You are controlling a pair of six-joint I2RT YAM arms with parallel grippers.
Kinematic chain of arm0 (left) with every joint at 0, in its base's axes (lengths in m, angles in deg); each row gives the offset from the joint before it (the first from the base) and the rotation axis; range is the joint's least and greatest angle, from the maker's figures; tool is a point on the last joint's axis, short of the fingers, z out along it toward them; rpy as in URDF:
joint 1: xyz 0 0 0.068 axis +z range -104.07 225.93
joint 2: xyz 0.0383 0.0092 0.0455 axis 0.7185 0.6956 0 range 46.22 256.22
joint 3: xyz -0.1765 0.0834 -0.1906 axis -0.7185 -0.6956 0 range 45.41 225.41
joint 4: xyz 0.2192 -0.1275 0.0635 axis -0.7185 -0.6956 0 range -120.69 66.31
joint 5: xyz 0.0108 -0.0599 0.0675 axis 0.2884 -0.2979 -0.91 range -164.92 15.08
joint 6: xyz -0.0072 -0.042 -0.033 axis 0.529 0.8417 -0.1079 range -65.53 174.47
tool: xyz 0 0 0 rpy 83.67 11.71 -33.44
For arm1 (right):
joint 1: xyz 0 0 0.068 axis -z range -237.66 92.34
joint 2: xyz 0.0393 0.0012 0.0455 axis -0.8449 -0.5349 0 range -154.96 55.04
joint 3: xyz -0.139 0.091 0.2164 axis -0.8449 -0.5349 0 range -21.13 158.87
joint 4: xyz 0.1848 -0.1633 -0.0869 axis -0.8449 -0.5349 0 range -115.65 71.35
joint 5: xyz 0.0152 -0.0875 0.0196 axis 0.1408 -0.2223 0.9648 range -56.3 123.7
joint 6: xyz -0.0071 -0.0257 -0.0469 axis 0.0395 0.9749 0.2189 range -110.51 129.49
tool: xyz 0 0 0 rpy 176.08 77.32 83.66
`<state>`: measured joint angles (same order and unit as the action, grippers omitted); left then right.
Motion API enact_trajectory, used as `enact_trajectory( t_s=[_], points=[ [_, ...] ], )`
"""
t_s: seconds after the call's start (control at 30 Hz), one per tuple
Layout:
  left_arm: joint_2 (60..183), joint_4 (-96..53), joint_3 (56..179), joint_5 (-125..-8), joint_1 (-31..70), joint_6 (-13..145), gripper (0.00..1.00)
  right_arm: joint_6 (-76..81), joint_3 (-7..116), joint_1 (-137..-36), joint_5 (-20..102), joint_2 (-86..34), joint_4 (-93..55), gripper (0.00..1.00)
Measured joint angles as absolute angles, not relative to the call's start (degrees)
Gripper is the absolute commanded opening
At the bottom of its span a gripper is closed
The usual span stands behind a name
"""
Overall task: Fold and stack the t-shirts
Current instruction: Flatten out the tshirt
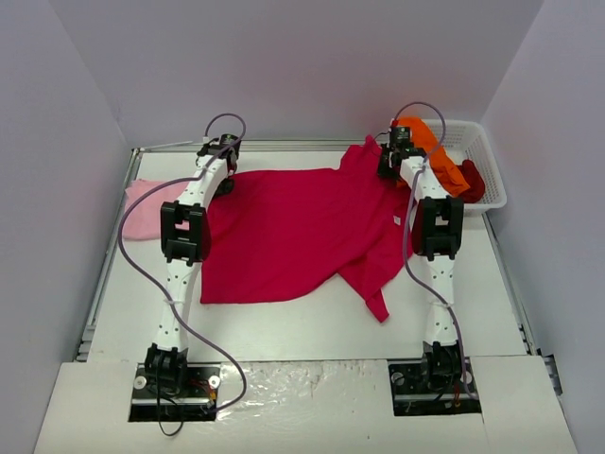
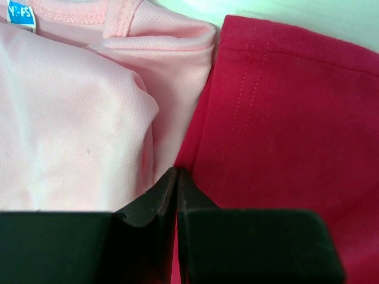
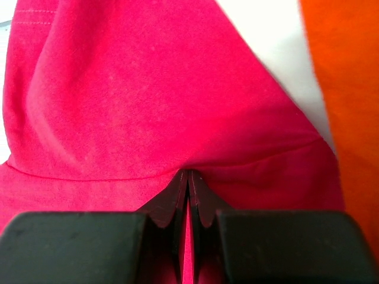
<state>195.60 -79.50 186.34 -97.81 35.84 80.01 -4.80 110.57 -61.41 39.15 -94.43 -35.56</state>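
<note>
The large crimson-magenta t-shirt (image 1: 293, 232) lies spread across the middle of the table. My left gripper (image 1: 224, 182) is shut on its far left edge (image 2: 284, 118), right beside the pale pink t-shirt (image 1: 146, 206), which also fills the left of the left wrist view (image 2: 77, 130). My right gripper (image 1: 389, 168) is shut on the crimson shirt's far right part (image 3: 148, 106), the cloth pulled into a fold at the fingertips. The bright orange t-shirt (image 1: 437, 156) hangs over the basket's left rim and shows in the right wrist view (image 3: 349, 89). The dark red t-shirt (image 1: 475, 180) lies in the basket.
A white plastic mesh basket (image 1: 487, 156) stands at the far right corner. White walls enclose the table on the left, back and right. The crimson shirt's sleeve (image 1: 378, 303) trails toward the near right.
</note>
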Motion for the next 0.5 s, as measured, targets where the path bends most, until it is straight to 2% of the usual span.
enact_trajectory(
  t_s=[0.03, 0.07, 0.1, 0.13, 0.17, 0.2, 0.23, 0.27, 0.37, 0.5],
  points=[
    [195.58, -79.41, 186.34, -97.77, 35.84, 79.94, 0.02, -4.56, 110.05, -61.52, 39.22, -94.21, -35.14, 0.06],
    [195.58, -79.3, 186.31, -97.75, 35.77, 79.77, 0.03, -4.47, 108.93, -61.63, 39.31, -93.58, -34.4, 0.18],
    [195.38, -79.13, 186.21, -97.81, 35.6, 79.51, 0.04, -4.51, 107.71, -61.78, 39.52, -92.75, -34.18, 0.23],
    [195.08, -78.93, 185.83, -97.92, 35.51, 79.07, 0.09, -4.18, 106.44, -61.96, 39.74, -91.89, -33.92, 0.3],
    [194.44, -78.67, 185.09, -98.1, 35.38, 78.7, 0.12, -4.05, 104.89, -62.26, 39.85, -90.76, -34.01, 0.44],
    [193.7, -78.67, 184.48, -98.32, 35.21, 78.41, 0.19, -4.16, 103.93, -62.57, 40.01, -89.84, -34.14, 0.49],
    [192.76, -78.73, 183.87, -98.51, 35.01, 78.11, 0.2, -3.86, 103.18, -62.92, 40.07, -89.07, -34.31, 0.52],
    [191.63, -78.76, 183.23, -98.86, 34.75, 77.87, 0.26, -3.79, 102.24, -63.31, 40.11, -87.96, -34.12, 0.53],
    [186.4, -78.21, 180.41, -99.43, 33.92, 77.36, 0.32, -3.7, 98.29, -64.19, 40.07, -83.17, -34.03, 0.54],
    [175.01, -77.33, 174.71, -100.79, 32.47, 77.17, 0.34, -3.77, 91.23, -65.24, 40.03, -73.45, -32.48, 0.57]
  ],
)
